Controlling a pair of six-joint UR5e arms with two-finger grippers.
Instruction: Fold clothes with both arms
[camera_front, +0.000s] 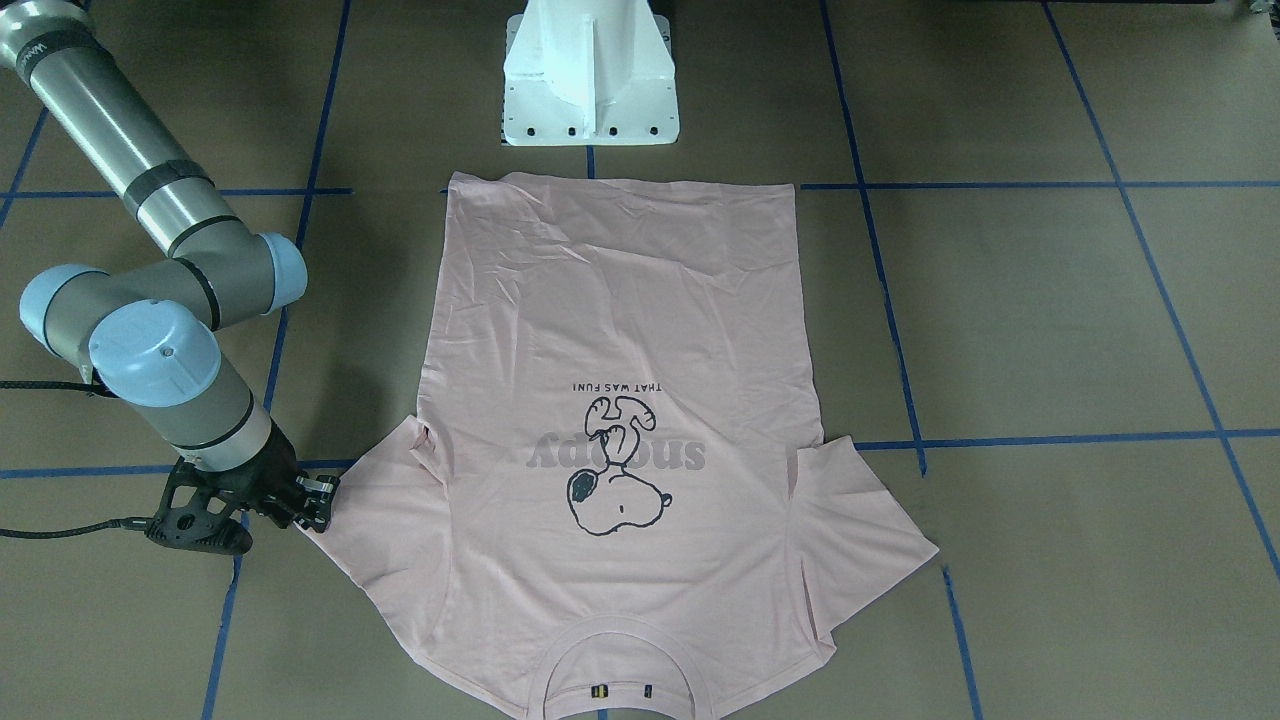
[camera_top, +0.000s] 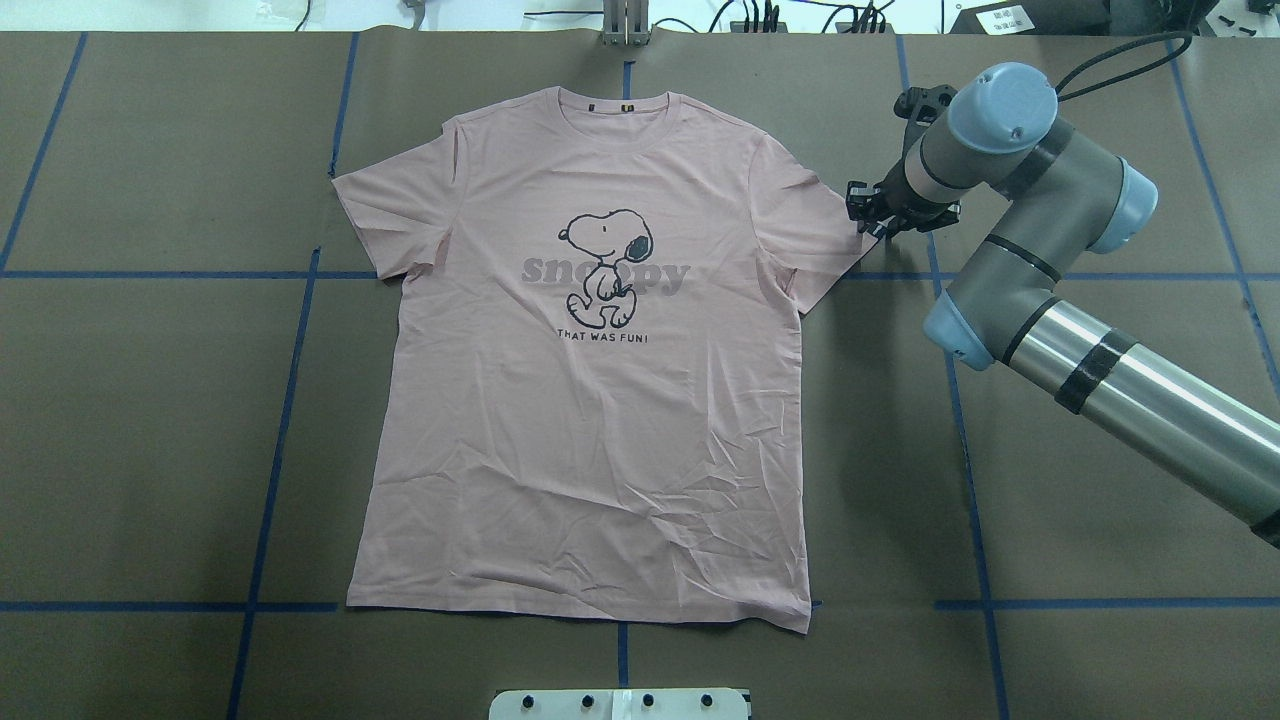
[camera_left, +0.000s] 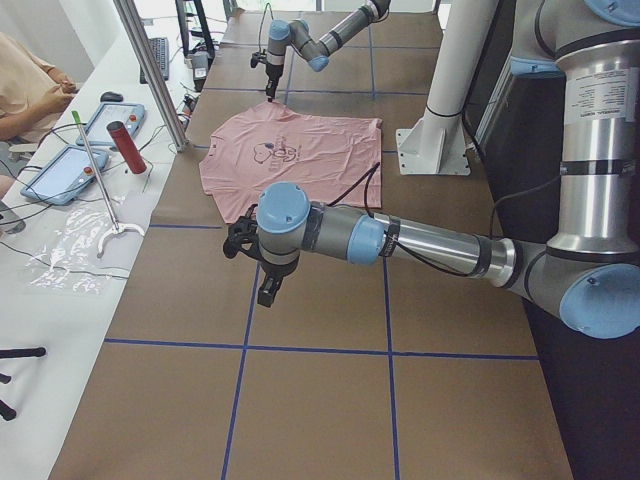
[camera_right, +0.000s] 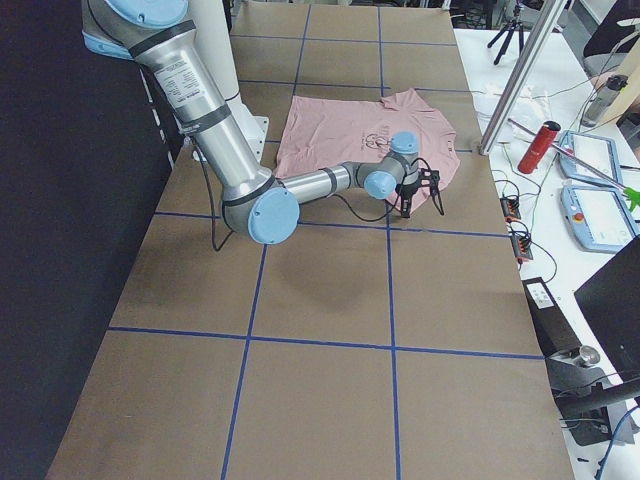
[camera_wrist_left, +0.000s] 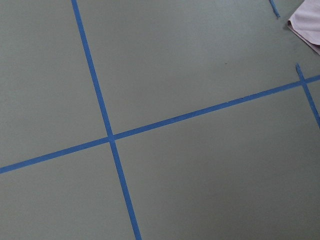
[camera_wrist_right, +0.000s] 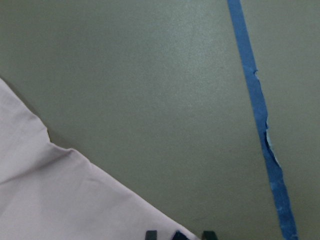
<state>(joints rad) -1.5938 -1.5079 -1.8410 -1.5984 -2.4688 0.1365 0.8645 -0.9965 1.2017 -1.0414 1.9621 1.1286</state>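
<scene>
T-shirt (camera_top: 590, 430), pale pink, lies flat and print-up, one sleeve hem right at the tips of the right gripper (camera_front: 318, 503); its jaws stand about half open. Beyond the opposite sleeve, the left gripper (camera_left: 267, 292) hangs over the brown table (camera_top: 140, 430), clear of the cloth, its opening unreadable.

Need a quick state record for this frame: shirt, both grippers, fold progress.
shirt: pink T-shirt, lying flat, print up, collar away from the robot
surface: brown table with a blue tape grid
right gripper: at the outer edge of the sleeve on the robot's right; about half open
left gripper: over the table, off the shirt; can't tell if open or shut
fold progress: none yet
</scene>
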